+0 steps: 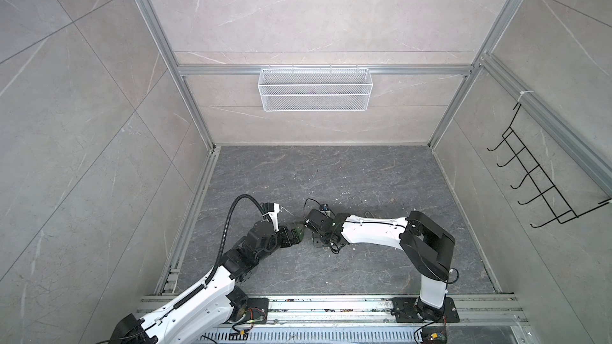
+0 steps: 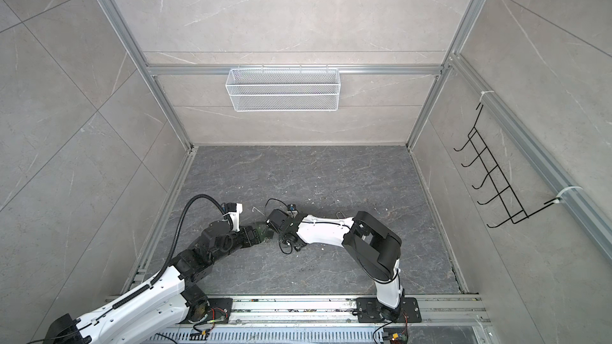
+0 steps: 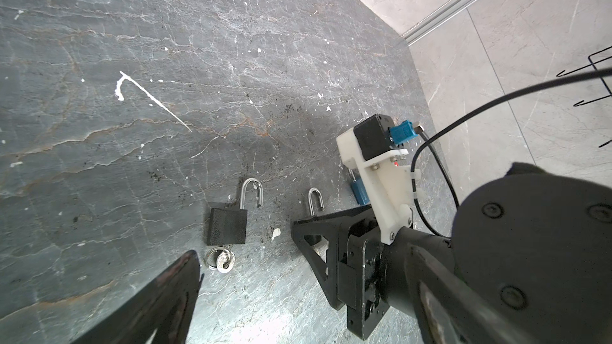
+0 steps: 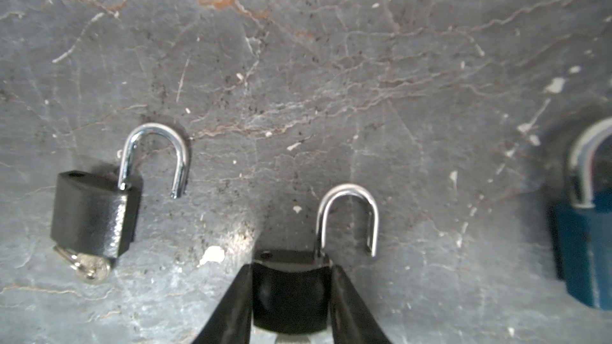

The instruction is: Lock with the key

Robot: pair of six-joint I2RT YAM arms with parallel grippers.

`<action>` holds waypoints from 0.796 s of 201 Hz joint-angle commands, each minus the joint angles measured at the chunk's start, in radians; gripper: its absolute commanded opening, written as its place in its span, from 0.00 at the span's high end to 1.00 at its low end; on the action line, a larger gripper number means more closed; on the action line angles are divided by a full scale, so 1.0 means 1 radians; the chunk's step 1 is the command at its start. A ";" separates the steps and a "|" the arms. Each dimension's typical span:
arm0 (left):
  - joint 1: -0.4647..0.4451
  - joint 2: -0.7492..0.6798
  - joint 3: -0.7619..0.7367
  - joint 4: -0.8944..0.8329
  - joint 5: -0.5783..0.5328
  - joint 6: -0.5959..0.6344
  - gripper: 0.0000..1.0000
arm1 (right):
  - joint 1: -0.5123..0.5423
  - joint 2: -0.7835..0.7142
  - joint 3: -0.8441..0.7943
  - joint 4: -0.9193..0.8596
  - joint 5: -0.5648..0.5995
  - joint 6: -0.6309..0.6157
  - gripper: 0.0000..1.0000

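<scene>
Padlocks number three, lying in a row on the grey stone surface (image 4: 331, 61) between the two arms: two black and one blue. The first black padlock (image 4: 94, 213) lies free, its shackle swung open and a single ring of keys (image 4: 91, 268) at its base. The second black padlock (image 4: 291, 292), in the middle of the row, also has its shackle open, and the right pincer (image 4: 291, 279) is clamped on it, one finger against each side of the body. The blue padlock (image 4: 586, 253) lies at the far end, untouched. The left pincer (image 1: 295, 230) hovers nearby, spread wide apart and holding nothing.
</scene>
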 commanded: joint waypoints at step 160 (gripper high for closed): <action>0.033 0.368 0.114 0.268 0.170 0.038 0.04 | -0.064 -0.369 -0.237 0.182 -0.132 -0.429 0.76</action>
